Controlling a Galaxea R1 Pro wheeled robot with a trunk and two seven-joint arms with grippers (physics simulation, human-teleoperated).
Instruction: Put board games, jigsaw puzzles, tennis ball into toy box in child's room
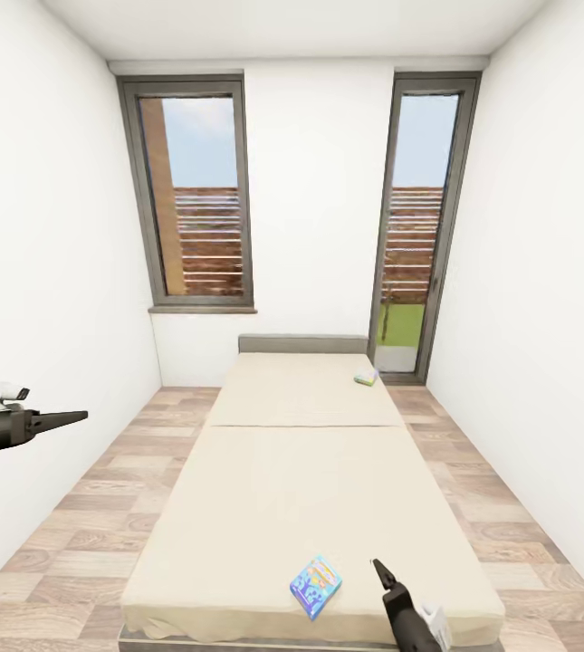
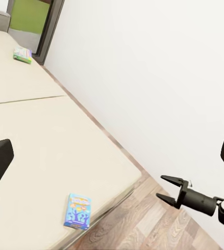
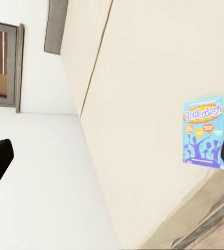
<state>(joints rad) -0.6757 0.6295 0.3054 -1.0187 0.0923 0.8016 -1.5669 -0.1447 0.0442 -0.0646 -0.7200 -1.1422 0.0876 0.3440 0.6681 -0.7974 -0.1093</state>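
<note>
White walls frame the bed; our far game blurs, near game reads "Balderdash". Right gripper gapes; left gripper unclear.

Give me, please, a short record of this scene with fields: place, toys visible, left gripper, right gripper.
place: room with a beige bed, wood floor, two tall windows
toys visible: blue board game near the foot of the bed; second board game near the headboard
left gripper: over the floor beside the bed, holds nothing; jaws cannot be judged
right gripper: open, empty, near the blue board game
</note>
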